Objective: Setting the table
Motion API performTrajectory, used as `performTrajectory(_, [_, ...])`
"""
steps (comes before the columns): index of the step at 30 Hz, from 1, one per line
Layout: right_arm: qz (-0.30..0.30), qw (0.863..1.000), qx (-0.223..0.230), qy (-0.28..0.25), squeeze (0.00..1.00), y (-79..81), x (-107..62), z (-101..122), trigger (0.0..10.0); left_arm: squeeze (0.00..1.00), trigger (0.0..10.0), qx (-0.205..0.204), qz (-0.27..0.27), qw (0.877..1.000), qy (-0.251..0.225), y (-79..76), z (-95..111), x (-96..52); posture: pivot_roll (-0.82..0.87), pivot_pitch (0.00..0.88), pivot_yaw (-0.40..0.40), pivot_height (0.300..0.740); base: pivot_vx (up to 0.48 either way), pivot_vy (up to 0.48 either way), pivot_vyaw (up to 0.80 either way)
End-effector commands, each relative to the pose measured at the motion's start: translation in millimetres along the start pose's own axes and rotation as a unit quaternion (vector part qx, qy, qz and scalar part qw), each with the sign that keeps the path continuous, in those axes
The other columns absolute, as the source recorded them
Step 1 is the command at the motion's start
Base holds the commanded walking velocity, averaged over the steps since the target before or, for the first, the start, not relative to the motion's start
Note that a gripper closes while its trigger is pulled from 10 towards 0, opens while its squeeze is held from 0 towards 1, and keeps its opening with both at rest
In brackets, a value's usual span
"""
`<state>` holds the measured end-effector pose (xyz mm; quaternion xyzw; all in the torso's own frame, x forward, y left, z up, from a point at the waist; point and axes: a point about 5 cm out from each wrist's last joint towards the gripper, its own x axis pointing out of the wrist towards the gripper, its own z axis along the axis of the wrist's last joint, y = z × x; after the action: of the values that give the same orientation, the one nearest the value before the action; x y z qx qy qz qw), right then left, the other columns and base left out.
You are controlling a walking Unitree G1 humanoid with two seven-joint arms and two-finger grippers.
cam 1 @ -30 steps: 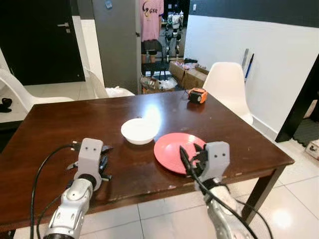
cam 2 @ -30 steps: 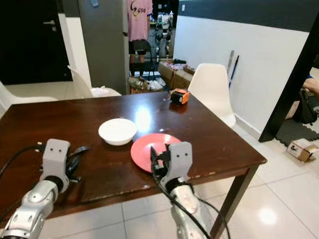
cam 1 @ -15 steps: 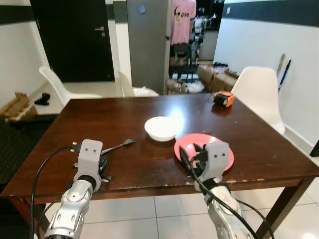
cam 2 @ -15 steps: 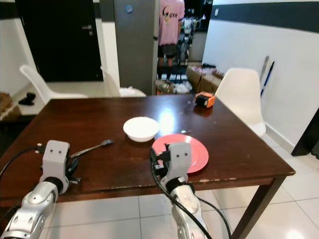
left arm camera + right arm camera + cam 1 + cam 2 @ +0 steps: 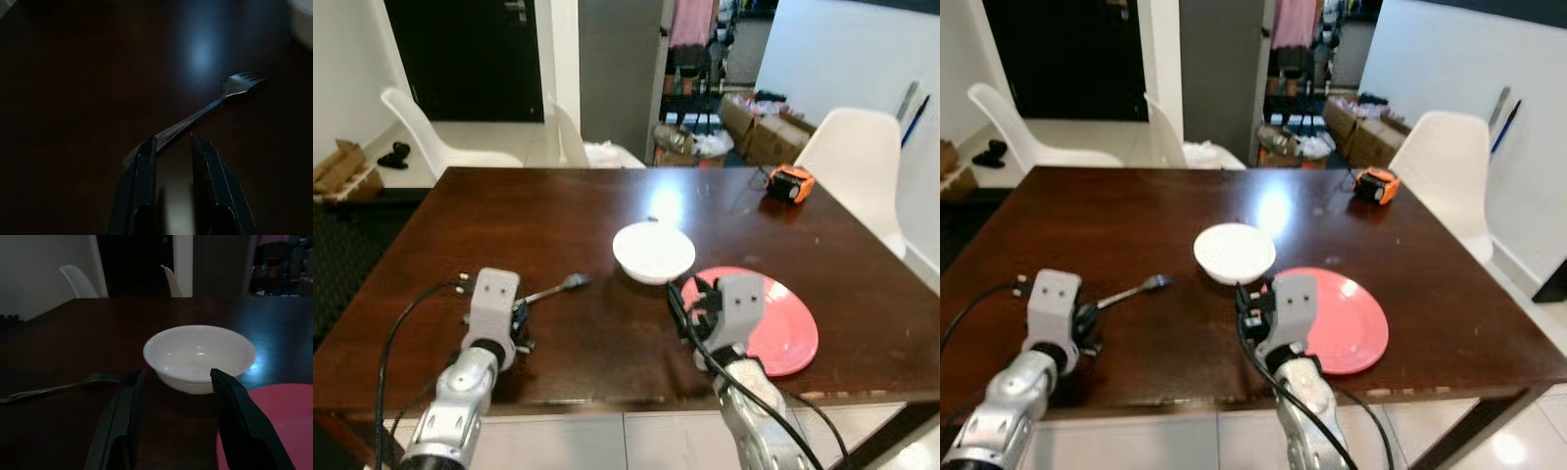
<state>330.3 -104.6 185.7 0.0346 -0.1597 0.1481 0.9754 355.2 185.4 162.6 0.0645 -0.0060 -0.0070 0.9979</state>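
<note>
A dark brown wooden table (image 5: 509, 225) is standing in a room with white chairs around it. Near the middle of the table a white bowl (image 5: 653, 252) is sitting upright, and just beside it, toward the robot's right, a pink plate (image 5: 783, 318) is lying flat near the table's front edge. A metal fork (image 5: 553, 290) is lying on the wood to the left of the bowl, its tines pointing toward the bowl. The left gripper (image 5: 172, 142) is hovering low over the fork's handle end; its two black fingers are standing slightly apart, one finger overlapping the handle, and they are not gripping the fork. The right gripper (image 5: 177, 374) is reaching over the table near the plate's edge, facing the bowl, with its fingers spread wide and nothing held between them. Farther back on the right side of the table an orange and black tape measure (image 5: 788, 183) is resting. A white chair (image 5: 857, 157) is standing at the table's right side.
</note>
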Motion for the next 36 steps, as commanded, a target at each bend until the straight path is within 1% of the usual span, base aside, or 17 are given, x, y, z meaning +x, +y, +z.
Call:
performTrajectory(1, [-0.002, 1.000, 0.003, 0.008, 0.00, -1.3, -3.1, -3.9, 10.0, 0.00, 10.0, 0.004, 0.000, 1.000, 0.009, 0.3, -5.5, -2.3, 0.02, 0.086, 0.065, 0.740, 0.000, 0.000, 0.00])
performTrajectory(18, [-0.001, 1.000, 0.004, 0.008, 0.00, -1.1, -3.2, -4.0, 10.0, 0.00, 10.0, 0.005, -0.007, 1.000, 0.007, -2.3, -4.3, -2.4, 0.02, 0.088, 0.064, 0.740, 0.000, 0.000, 0.00])
performTrajectory(22, [0.000, 1.000, 0.003, 0.008, 0.00, -0.3, -3.2, -3.9, 10.0, 0.00, 10.0, -0.019, -0.012, 1.000, 0.001, -4.1, -2.1, -3.3, 0.02, 0.090, 0.065, 0.740, 0.000, 0.000, 0.00])
performTrajectory(24, [0.001, 1.000, 0.003, 0.008, 0.00, -0.5, -3.2, -3.7, 10.0, 0.00, 10.0, -0.047, -0.018, 0.999, -0.003, -6.3, 0.7, -4.0, 0.02, 0.090, 0.063, 0.740, 0.000, 0.000, 0.00])
performTrajectory(25, [0.001, 1.000, 0.003, 0.008, 0.00, -0.5, -3.2, -3.7, 10.0, 0.00, 10.0, -0.047, -0.018, 0.999, -0.003, -6.3, 0.7, -4.0, 0.02, 0.090, 0.063, 0.740, 0.000, 0.000, 0.00])
performTrajectory(26, [0.001, 1.000, 0.002, 0.008, 0.00, -0.7, -3.2, -3.7, 10.0, 0.00, 10.0, -0.057, -0.029, 0.998, -0.016, -8.4, 5.0, -4.9, 0.02, 0.091, 0.062, 0.740, 0.000, 0.000, 0.00])
performTrajectory(27, [0.002, 1.000, 0.001, 0.009, 0.00, -0.8, -3.2, -3.6, 10.0, 0.00, 10.0, -0.038, -0.035, 0.998, -0.034, -9.6, 10.4, -6.2, 0.02, 0.091, 0.061, 0.740, 0.000, 0.000, 0.00])
performTrajectory(28, [0.002, 1.000, 0.001, 0.009, 0.00, -0.8, -3.2, -3.6, 10.0, 0.00, 10.0, -0.038, -0.035, 0.998, -0.034, -9.6, 10.4, -6.2, 0.02, 0.091, 0.061, 0.740, 0.000, 0.000, 0.00])
performTrajectory(29, [0.002, 1.000, 0.001, 0.009, 0.00, -0.8, -3.2, -3.6, 10.0, 0.00, 10.0, -0.012, -0.037, 0.998, -0.041, -10.0, 12.0, -6.7, 0.02, 0.092, 0.060, 0.740, 0.000, 0.000, 0.00])
performTrajectory(31, [0.003, 1.000, 0.001, 0.009, 0.00, -0.5, -3.1, -3.6, 10.0, 0.00, 10.0, 0.029, -0.043, 0.998, -0.038, -10.6, 11.9, -6.4, 0.02, 0.092, 0.060, 0.740, 0.000, 0.000, 0.00])
performTrajectory(32, [0.003, 1.000, 0.001, 0.009, 0.00, -0.4, -3.0, -3.6, 10.0, 0.00, 10.0, 0.037, -0.046, 0.998, -0.036, -10.8, 11.5, -6.0, 0.02, 0.092, 0.060, 0.740, 0.000, 0.000, 0.00])
performTrajectory(35, [0.004, 1.000, 0.001, 0.009, 0.00, 0.0, -2.8, -3.5, 10.0, 0.00, 10.0, 0.028, -0.053, 0.997, -0.039, -11.6, 12.3, -6.1, 0.02, 0.091, 0.062, 0.740, 0.000, 0.000, 0.00])
performTrajectory(36, [0.003, 1.000, 0.001, 0.008, 0.00, 0.4, -2.6, -3.6, 10.0, 0.00, 10.0, 0.021, -0.059, 0.997, -0.048, -13.3, 13.4, -6.7, 0.02, 0.089, 0.064, 0.740, 0.319, 0.000, 0.00])
